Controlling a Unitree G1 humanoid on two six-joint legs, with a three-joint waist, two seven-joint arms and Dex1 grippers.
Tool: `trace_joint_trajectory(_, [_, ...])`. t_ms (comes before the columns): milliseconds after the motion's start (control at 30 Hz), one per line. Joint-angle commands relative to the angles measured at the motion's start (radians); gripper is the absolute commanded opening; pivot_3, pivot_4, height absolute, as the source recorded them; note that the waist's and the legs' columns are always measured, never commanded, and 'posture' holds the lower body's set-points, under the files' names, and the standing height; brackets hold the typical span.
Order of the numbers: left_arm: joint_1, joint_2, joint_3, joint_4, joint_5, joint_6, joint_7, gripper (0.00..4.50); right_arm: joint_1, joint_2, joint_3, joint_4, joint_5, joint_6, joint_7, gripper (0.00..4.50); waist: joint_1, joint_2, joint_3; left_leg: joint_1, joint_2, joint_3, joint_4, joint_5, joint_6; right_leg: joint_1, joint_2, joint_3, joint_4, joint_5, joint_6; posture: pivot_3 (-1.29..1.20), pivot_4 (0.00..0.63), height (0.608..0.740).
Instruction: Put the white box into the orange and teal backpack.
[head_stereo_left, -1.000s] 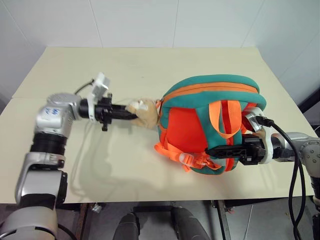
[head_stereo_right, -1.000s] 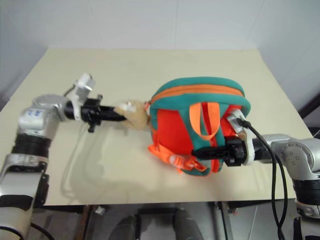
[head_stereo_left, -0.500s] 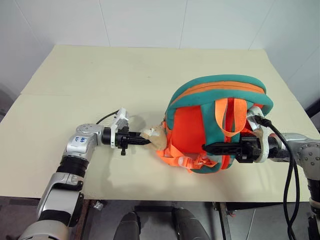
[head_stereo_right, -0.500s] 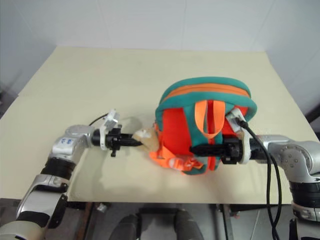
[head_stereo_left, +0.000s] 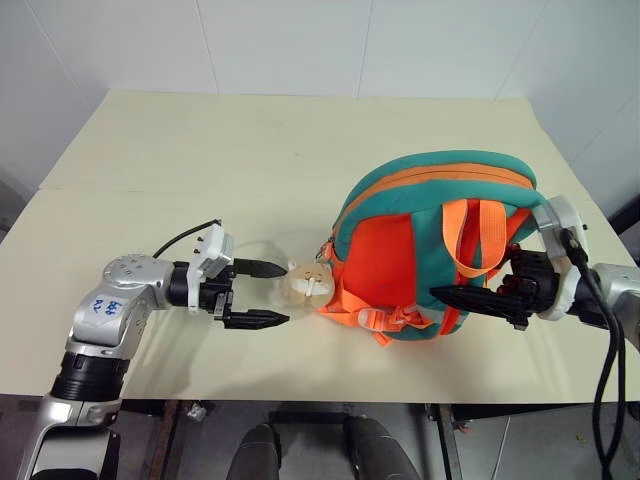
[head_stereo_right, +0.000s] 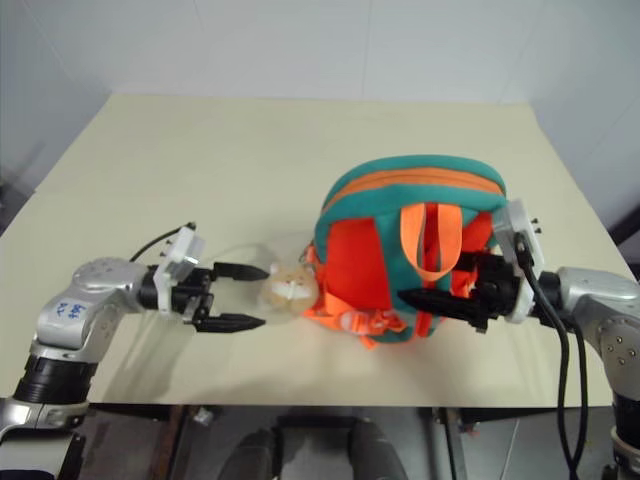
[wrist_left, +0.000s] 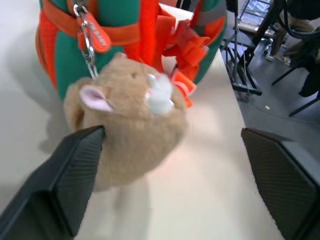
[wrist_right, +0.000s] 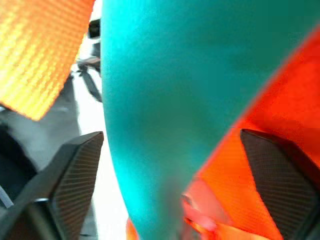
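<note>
The orange and teal backpack (head_stereo_left: 430, 235) stands on the table, right of centre, straps facing me. Its tan plush charm (head_stereo_left: 305, 287) hangs above the tabletop at the pack's left side, clipped on by a ring. My left gripper (head_stereo_left: 286, 293) is open, with the charm just past its fingertips; the left wrist view shows the plush (wrist_left: 130, 120) between the spread fingers. At the pack's right front, my right gripper (head_stereo_left: 448, 282) is open too, and a teal strap (wrist_right: 165, 100) passes between its fingers. The white box is out of view.
The cream table (head_stereo_left: 200, 150) reaches back to a white wall, and its front edge runs just below both arms. A black cable (head_stereo_left: 600, 340) hangs from the right wrist. Past the table's right edge stand dark chair and stand legs (wrist_left: 250, 60).
Both grippers have opened. The left has let go of the plush charm and drawn back a little towards me. The right has released the strap and rolled.
</note>
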Motion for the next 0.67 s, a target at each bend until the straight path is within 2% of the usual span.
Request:
trace_joint_trajectory(33, [0.042,0.003,0.073,-0.024,-0.02,-0.065,0.035,4.5,0.092,-0.035,-0.079,0.038,-0.063,-0.093,0.046,4.45,-0.001,0.0,0.0,0.0,0.0,0.0,0.0,0.0,0.0,0.001,0.0,0.0,-0.001,0.0,0.0,0.0,0.15,0.74])
trace_joint_trajectory(100, [0.079,0.007,0.111,-0.019,-0.041,-0.071,0.043,4.5,0.177,-0.059,-0.095,0.068,-0.125,-0.163,0.095,4.45,-0.001,0.0,0.0,0.0,0.0,0.001,0.0,0.0,0.0,0.001,0.0,0.0,-0.002,0.0,0.0,0.0,0.15,0.74])
trace_joint_trajectory(233, [0.128,0.015,0.154,-0.019,-0.053,-0.094,0.051,4.5,0.245,-0.078,-0.11,0.125,-0.198,-0.272,0.143,4.45,-0.006,0.0,0.0,0.001,0.0,0.001,-0.001,0.0,0.0,0.001,0.0,0.001,-0.003,0.0,0.0,0.0,0.15,0.74])
trace_joint_trajectory(433, [0.164,0.06,0.227,-0.035,-0.081,-0.112,0.044,4.5,0.266,-0.078,-0.167,0.176,-0.246,-0.38,0.161,4.45,-0.008,0.0,0.0,0.003,0.0,0.002,0.0,0.0,0.0,0.003,0.001,0.001,-0.003,-0.001,-0.002,0.0,0.15,0.74])
trace_joint_trajectory(533, [0.202,0.085,0.263,-0.063,-0.096,-0.12,0.037,4.5,0.286,-0.089,-0.171,0.202,-0.263,-0.397,0.182,4.45,-0.007,0.0,0.0,0.004,0.0,0.002,-0.001,0.0,0.0,0.005,0.0,0.001,-0.005,-0.006,-0.012,0.0,0.15,0.74])
trace_joint_trajectory(667, [0.219,0.094,0.286,-0.078,-0.099,-0.148,0.047,4.5,0.284,-0.083,-0.161,0.201,-0.257,-0.405,0.19,4.45,-0.006,0.0,0.0,0.004,0.0,0.002,-0.001,-0.001,0.001,0.006,0.0,0.001,-0.006,-0.006,-0.01,0.0,0.15,0.74])
